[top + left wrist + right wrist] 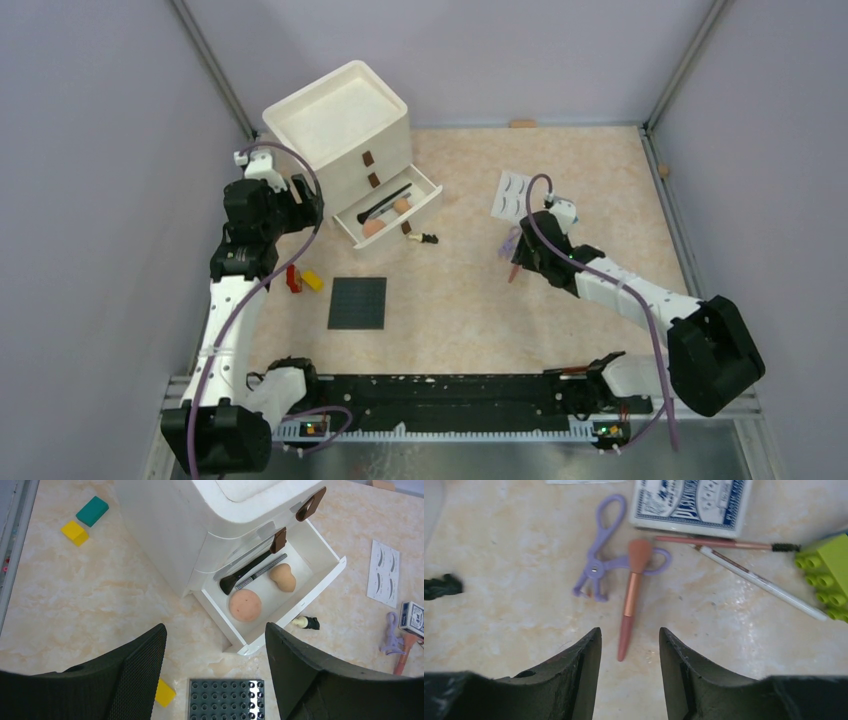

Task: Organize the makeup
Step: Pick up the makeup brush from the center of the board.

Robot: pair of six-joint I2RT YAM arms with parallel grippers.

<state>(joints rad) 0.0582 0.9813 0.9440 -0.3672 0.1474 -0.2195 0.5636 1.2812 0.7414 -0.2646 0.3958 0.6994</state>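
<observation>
- While our left gripper [216, 627] hangs with its jaws spread and empty, the open drawer [320, 587] at its 12 o'clock holds a round puff [245, 605], a sponge [283, 577] and a dark brush [247, 570].
- Our right gripper [629, 630] is spread too, pinching nothing; the rose brush [630, 605] lies at its 12 o'clock, handle tip between the jaws.
- We judge that closing on that slim tip could squirt it out, or drag the lilac curler [599, 555] it overlaps.
- We see a smooth beige marbled table [480, 290] with plain grey walls [90, 150] around it.
</observation>
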